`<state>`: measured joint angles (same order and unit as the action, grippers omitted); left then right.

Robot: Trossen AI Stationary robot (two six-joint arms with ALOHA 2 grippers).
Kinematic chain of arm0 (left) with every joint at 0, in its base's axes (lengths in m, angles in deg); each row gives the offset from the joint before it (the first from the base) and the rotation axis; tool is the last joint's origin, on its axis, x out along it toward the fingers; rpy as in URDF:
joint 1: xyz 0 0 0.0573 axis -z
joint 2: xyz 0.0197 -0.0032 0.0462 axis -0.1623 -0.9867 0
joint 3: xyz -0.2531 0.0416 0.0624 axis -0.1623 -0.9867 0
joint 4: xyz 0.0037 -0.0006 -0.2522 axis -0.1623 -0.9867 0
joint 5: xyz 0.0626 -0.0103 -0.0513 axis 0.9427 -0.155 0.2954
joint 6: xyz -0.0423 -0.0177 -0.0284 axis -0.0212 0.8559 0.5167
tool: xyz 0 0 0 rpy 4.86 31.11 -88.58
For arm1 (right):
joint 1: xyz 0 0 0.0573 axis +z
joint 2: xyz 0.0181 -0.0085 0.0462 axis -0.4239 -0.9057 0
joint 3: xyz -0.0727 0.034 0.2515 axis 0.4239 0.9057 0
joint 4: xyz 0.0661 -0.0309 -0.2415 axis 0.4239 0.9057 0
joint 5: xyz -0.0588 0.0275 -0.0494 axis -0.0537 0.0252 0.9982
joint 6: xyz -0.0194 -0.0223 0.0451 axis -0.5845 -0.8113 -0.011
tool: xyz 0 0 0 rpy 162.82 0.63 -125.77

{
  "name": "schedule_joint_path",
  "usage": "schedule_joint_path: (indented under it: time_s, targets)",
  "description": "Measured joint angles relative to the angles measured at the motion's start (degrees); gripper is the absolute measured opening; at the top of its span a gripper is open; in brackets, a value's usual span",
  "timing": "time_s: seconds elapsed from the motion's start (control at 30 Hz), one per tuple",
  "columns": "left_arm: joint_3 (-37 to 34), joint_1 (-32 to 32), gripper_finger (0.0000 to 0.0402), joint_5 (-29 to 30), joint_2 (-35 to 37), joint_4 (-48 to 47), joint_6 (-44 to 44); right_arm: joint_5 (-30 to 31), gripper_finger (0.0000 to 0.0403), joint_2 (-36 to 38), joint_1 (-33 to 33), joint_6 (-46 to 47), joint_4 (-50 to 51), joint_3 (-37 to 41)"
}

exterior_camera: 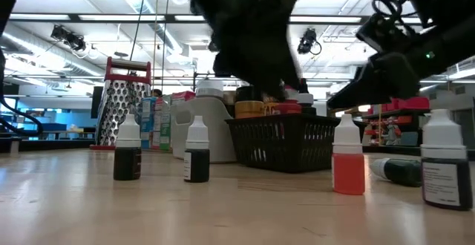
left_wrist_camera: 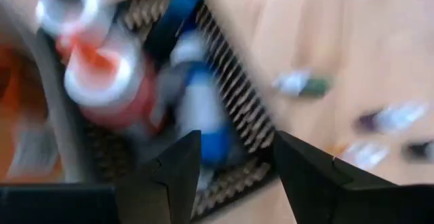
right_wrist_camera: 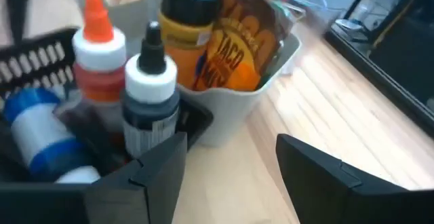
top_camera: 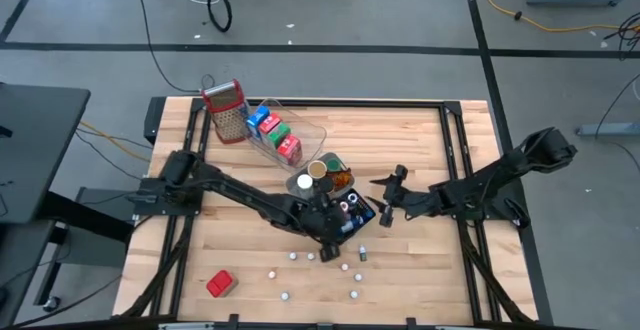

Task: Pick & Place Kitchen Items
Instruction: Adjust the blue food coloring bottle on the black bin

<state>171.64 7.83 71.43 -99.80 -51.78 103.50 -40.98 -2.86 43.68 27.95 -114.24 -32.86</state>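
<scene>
wooden counter (top_camera: 420, 270) carries all items. black basket (top_camera: 352, 210) sits near the counter's middle, touching a grey bin (top_camera: 335, 170) on its far side. clear tray (top_camera: 300, 130) lies beyond the grey bin and holds red, blue and green cartons (top_camera: 276, 133). metal grater (top_camera: 225, 112) with a red top stands just beside the clear tray, at the far left part of the counter.

left tool (top_camera: 335, 220) hangs over the black basket; in the left wrist view its fingers (left_wrist_camera: 178, 173) stand apart with nothing between them, above a blue-and-white bottle lying and a red-and-white bottle upright in the basket. right tool (top_camera: 385, 210) sits just beside the basket on its right; in the right wrist view its fingers (right_wrist_camera: 159, 166) stand apart and empty, facing an orange-tipped dropper bottle (right_wrist_camera: 98, 47) and a black-tipped dropper bottle (right_wrist_camera: 150, 98) upright in the basket. the grey bin behind them holds a taco seasoning packet (right_wrist_camera: 241, 44) and a dark-lidded jar (right_wrist_camera: 184, 20).

small dropper bottles (top_camera: 310, 270) stand scattered on the near part of the counter, apart from each other; in the low view one holds orange liquid (exterior_camera: 348, 159) and one lies on its side (exterior_camera: 397, 171). red carton (top_camera: 220, 284) lies alone at the near left.
</scene>
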Motion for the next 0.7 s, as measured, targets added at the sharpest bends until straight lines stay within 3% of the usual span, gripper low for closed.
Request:
schedule_joint_path:
  time_s: [0.17,0.37,0.7]
  targets:
    - [-0.3,-0.6,0.0201,-0.9,-1.7,-2.4,0.7,0.3,0.024,-1.1,-1.0,3.2,1.5,-0.1]
    - [0.0,-0.9,0.0204,-2.3,-3.8,3.0,-2.3,-1.7,0.024,-2.4,-3.0,5.7,3.4,0.0]
    - [0.0,-0.9,0.0204,-2.2,-3.9,2.0,-2.7,-3.8,0.024,-5.1,-3.7,5.7,1.1,-0.1]
